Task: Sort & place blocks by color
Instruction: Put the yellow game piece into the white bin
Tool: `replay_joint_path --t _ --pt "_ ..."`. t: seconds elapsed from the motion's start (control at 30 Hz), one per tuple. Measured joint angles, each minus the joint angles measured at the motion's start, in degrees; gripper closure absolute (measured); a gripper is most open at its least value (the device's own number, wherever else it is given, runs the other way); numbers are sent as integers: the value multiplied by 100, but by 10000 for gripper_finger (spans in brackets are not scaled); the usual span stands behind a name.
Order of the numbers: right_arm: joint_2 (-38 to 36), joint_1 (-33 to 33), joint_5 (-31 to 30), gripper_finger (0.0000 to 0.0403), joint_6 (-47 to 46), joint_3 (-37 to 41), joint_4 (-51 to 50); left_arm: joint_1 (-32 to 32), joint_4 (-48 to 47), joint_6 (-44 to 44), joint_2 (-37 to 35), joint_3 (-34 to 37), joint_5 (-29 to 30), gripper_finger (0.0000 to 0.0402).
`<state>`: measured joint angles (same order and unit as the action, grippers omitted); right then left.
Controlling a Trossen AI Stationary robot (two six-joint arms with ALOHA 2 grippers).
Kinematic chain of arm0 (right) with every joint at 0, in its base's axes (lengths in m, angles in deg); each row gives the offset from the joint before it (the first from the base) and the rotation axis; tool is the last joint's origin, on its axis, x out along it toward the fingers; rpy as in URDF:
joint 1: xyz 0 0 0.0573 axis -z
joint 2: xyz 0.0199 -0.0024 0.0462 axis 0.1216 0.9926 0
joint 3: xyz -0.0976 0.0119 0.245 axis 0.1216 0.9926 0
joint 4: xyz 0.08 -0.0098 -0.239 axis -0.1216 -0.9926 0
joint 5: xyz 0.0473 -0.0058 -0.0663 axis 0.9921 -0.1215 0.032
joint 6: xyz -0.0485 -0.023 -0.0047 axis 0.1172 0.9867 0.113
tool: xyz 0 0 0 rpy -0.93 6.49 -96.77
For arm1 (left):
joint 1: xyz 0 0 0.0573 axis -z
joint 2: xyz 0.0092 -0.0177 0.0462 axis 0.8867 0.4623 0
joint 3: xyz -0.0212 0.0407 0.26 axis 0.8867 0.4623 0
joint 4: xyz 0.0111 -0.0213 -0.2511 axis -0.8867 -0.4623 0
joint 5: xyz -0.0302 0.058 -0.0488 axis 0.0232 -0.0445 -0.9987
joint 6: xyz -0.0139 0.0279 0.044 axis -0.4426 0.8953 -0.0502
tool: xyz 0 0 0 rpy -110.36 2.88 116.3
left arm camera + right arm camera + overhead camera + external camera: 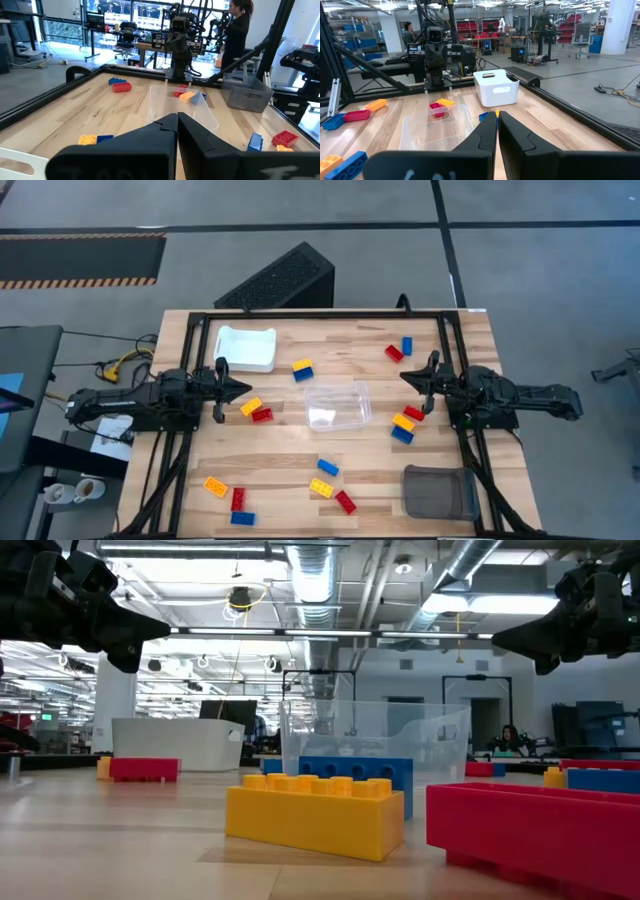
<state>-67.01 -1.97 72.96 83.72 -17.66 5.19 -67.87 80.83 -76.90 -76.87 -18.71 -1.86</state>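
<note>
Blocks (303,369) in red, blue and yellow lie scattered over the tabletop (280,450) around a clear tray (338,403), while the left tool (243,389) and right tool (405,376) hover clenched and empty at either side.

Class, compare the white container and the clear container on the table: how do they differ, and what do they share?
The white container is opaque; the clear container is see-through. The white one sits near the table's far edge on the left arm's side; the clear one sits mid-table between both arms. Both look open-topped, and neither shows any blocks inside.
</note>
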Motion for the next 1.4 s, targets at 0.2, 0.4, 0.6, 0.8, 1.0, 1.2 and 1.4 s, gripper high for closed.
replay_joint_path --t 0.2,0.4,0.6,0.8,1.0,1.2,1.4 --pt "0 1 -1 360 1 0 0 2 46 -28 0 0 -2 401" --pt "0 1 -2 360 1 1 -1 1 42 -195 0 -2 -2 401" --pt "-2 2 0 360 2 0 0 0 18 -384 0 -2 -2 401" --pt "-2 2 -1 360 0 1 0 0 4 -580 0 -1 -2 401" --pt "-1 2 -1 360 2 1 0 0 6 -318 0 -2 81 401" --pt "-1 2 -1 360 1 2 0 0 40 -297 0 -15 208 390" --pt "0 1 0 360 0 1 0 0 -13 -307 -2 -138 212 334"
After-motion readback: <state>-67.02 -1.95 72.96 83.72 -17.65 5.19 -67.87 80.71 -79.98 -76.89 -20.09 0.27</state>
